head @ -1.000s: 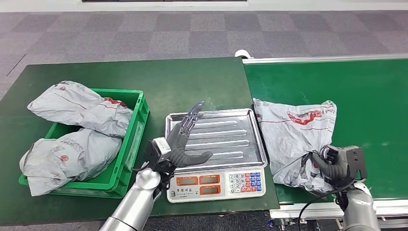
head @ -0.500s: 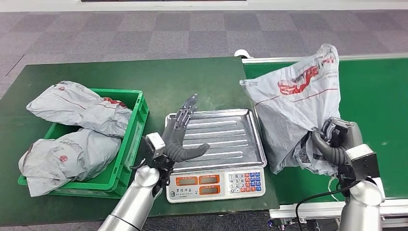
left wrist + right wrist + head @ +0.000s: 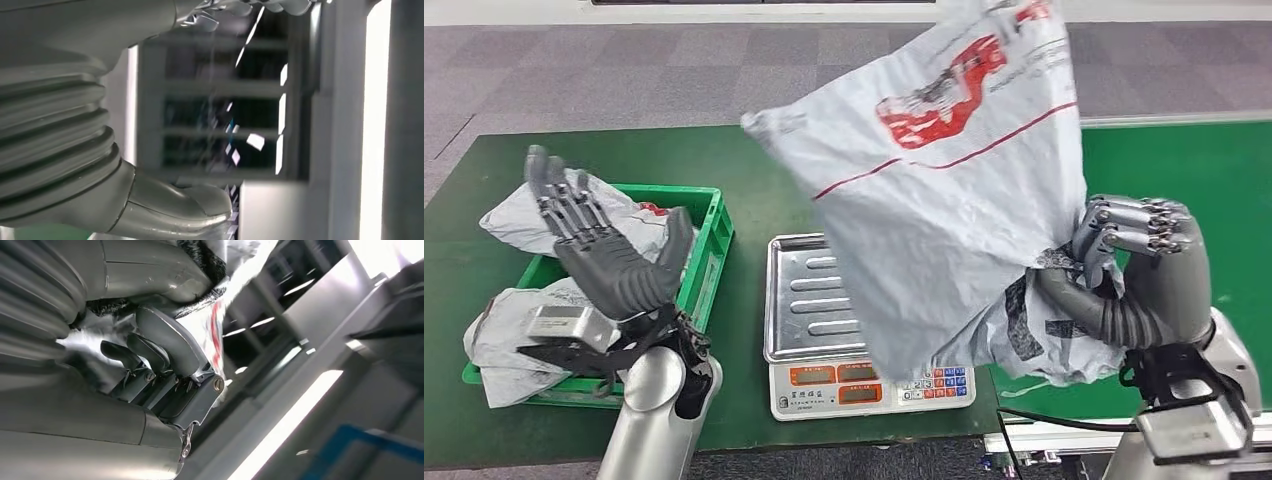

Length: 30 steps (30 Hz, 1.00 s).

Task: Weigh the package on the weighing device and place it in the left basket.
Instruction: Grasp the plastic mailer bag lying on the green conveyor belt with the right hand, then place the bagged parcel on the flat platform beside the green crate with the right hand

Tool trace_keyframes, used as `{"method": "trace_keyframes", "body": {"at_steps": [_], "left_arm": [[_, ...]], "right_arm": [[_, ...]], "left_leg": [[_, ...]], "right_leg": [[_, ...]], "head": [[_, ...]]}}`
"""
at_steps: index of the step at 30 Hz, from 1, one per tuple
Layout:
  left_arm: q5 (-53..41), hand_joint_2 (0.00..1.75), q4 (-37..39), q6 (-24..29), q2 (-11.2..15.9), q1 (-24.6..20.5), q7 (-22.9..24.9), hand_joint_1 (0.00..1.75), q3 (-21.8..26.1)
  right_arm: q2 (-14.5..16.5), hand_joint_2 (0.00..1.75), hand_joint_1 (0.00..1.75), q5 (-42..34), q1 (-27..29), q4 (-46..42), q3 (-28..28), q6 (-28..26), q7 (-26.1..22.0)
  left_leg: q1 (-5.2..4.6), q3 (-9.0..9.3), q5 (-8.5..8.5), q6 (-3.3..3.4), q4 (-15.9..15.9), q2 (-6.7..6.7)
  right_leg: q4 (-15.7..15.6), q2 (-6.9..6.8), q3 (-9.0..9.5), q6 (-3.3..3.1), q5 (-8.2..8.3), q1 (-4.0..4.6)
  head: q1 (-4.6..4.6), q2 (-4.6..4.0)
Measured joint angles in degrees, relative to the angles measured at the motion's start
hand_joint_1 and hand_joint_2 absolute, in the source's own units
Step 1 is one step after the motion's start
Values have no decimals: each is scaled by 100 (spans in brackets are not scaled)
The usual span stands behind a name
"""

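Since the frame 0.5 s ago the package (image 3: pixel 944 170) has swung up from beside the conveyor (image 3: pixel 1184 190) and now hangs in the air over the scale (image 3: pixel 869 385), covering much of its steel tray (image 3: pixel 799 300). The right hand (image 3: pixel 1129 280) grips it at a bunched lower corner. The left hand (image 3: pixel 599 245) has lifted off the tray and stands open, holding nothing, above the green basket (image 3: pixel 709 235). To weigh well, lower the bag flat and centred on the tray, with no edge draping off, then release fully.
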Motion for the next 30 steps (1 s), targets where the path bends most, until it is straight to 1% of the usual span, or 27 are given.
{"method": "trace_keyframes", "body": {"at_steps": [2, 4, 6, 17, 20, 22, 23, 26, 30], "left_arm": [[-1, 175, -205, 209, 37, 23, 2, 0, -1], [-1, 175, -339, 254, 61, 38, 3, 0, -2], [-1, 175, -431, 271, 80, 51, 5, 0, -2], [-1, 175, -628, 281, 146, 103, 5, 0, -4], [11, 175, -632, 292, 152, 104, 5, 0, -3], [86, 175, -630, 260, 150, 103, 6, 0, -2], [156, 175, -630, 174, 142, 103, 7, 0, 4], [344, 175, -622, -311, 62, 102, 8, 0, 96], [416, 175, -571, -752, -84, 103, 12, 0, 295]], "right_arm": [[83, 175, 175, 20, -90, -132, 113, 401, 2], [142, 175, 175, 29, -146, -212, 185, 771, 2], [186, 175, 175, 36, -186, -268, 225, 921, 2], [292, 175, 175, 46, -252, -385, 320, 921, 2], [297, 175, 175, -84, -257, -312, 339, 921, 9], [285, 175, 175, -252, -273, -34, 403, 921, 114], [257, 175, 175, -319, -293, 215, 462, 921, 265], [86, 175, 175, -411, -389, 1216, 702, 921, 892], [-104, 175, 175, -494, -433, 2541, 963, 921, 1301]], "left_leg": [[0, 2, 1, 0, 1, 0], [-1, 3, 1, 0, 2, 0], [-1, 4, 1, 0, 3, 0], [-1, 6, 1, -1, 3, 2], [0, 5, 1, -1, 2, 4], [0, 6, 0, -2, 1, 11], [0, 8, 0, -2, 1, 17], [-1, 12, 1, -1, 2, 28], [-1, 11, 4, -2, 3, 24]], "right_leg": [[0, 0, 3, 1, 1, 0], [0, 0, 5, 2, 2, -1], [0, 0, 6, 2, 3, -1], [0, 4, 5, 2, 3, -1], [0, 6, 5, 2, 3, 0], [0, 16, 6, 1, 4, 0], [0, 23, 6, 0, 5, 0], [0, 30, 6, -1, 11, -1], [-1, 28, 6, 1, 17, -1]], "head": [[-1, 0], [-1, 0], [0, 0], [0, 0], [-1, 0], [-1, 0], [-1, 0], [0, 0], [0, 0]]}}
